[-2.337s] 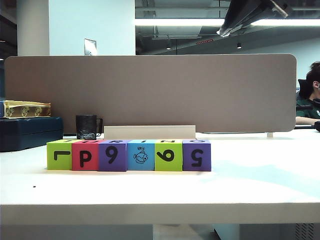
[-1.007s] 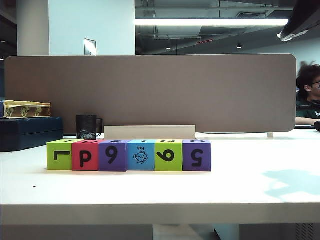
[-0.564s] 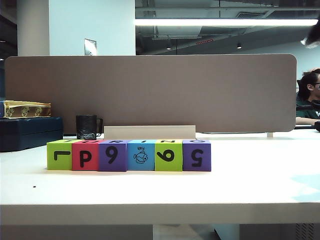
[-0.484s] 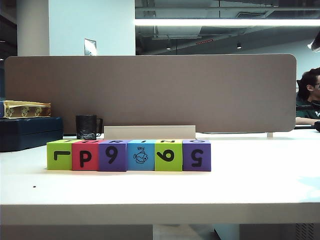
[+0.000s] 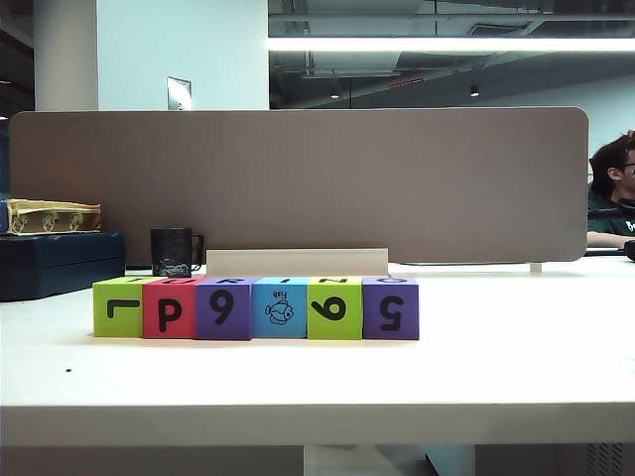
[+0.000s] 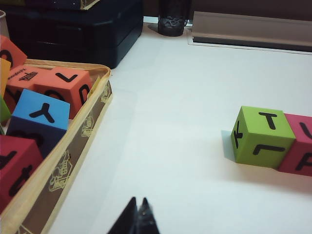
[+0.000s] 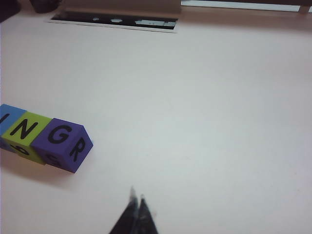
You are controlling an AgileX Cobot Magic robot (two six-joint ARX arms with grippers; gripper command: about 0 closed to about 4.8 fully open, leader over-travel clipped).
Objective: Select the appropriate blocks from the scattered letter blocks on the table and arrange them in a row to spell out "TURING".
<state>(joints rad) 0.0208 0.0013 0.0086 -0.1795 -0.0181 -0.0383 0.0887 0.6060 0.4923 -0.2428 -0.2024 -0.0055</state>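
Six letter blocks stand side by side in one row on the white table [image 5: 317,387]: lime green [image 5: 117,307], red-pink [image 5: 169,312], purple [image 5: 222,309], light blue with a fish [image 5: 280,309], lime green [image 5: 333,309], purple [image 5: 390,309]. Neither arm shows in the exterior view. My left gripper [image 6: 138,201] is shut and empty, well short of the green T block [image 6: 262,137] at the row's end. My right gripper [image 7: 136,197] is also shut and empty, apart from the purple G block [image 7: 63,144] beside the green N block [image 7: 22,132].
A black mug [image 5: 172,252] and a pale strip [image 5: 296,262] sit behind the row, before the brown-grey divider [image 5: 298,183]. A dark case [image 5: 60,260] lies at the back left. An open yellow-rimmed box [image 6: 73,141] holds several loose blocks. A person [image 5: 613,193] sits beyond the right end.
The right arm has drawn off to the right and out of the exterior view, and its shadow has left the table. The row of blocks has not moved.
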